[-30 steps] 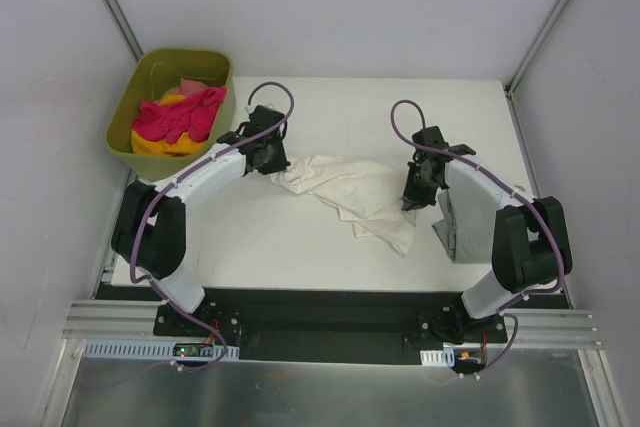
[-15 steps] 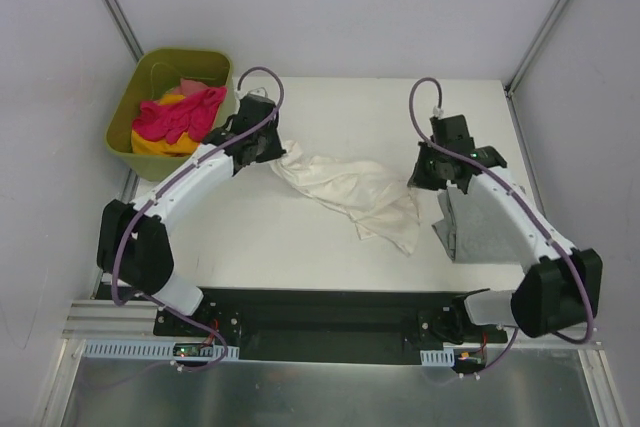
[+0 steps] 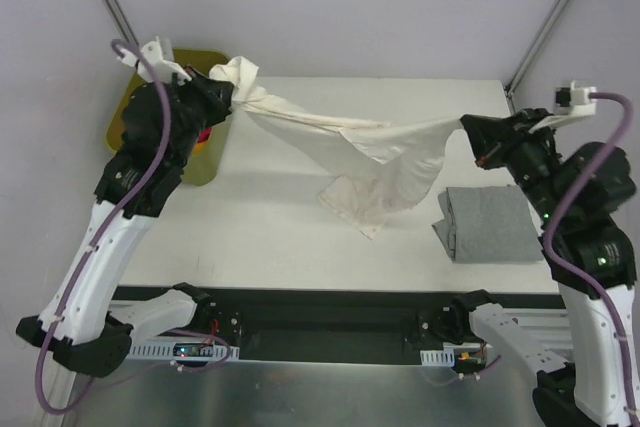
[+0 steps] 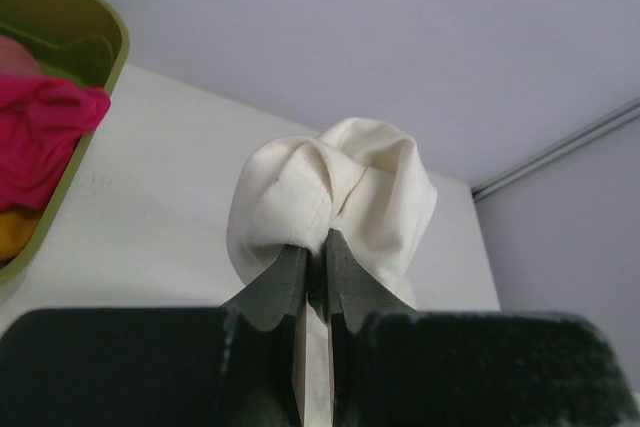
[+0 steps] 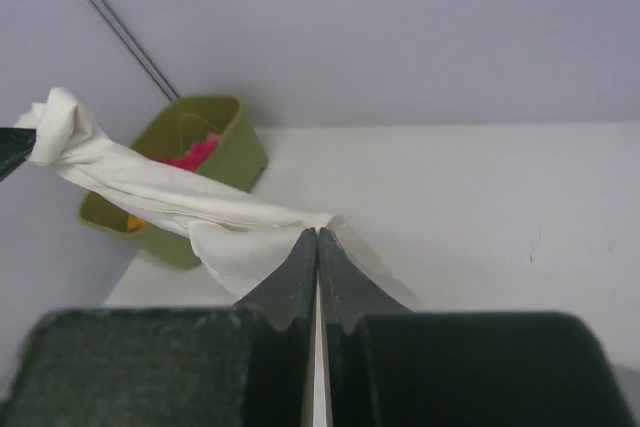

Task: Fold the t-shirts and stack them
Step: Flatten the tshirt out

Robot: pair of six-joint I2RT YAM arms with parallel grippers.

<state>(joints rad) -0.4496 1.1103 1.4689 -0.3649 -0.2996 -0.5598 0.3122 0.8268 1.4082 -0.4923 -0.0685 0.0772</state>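
Observation:
The cream-white t-shirt point(image 3: 360, 162) hangs stretched in the air between both arms, its middle sagging toward the table. My left gripper point(image 3: 228, 82) is shut on a bunched end of it point(image 4: 335, 187), raised at the back left near the tub. My right gripper point(image 3: 468, 127) is shut on the opposite edge point(image 5: 240, 237), raised at the right. A folded grey t-shirt point(image 3: 490, 225) lies flat on the table at the right. Pink cloth point(image 4: 40, 132) and yellow cloth point(image 4: 12, 232) sit in the tub.
The olive-green tub point(image 5: 200, 142) stands at the back left corner, mostly hidden behind my left arm in the top view. The white table point(image 3: 270, 237) ends at a black rail in front. Grey walls close in behind and on both sides.
Both arms have risen and swung outward, lifting the cream-white t-shirt off the table and pulling it taut. The right gripper closed fully on the cloth edge.

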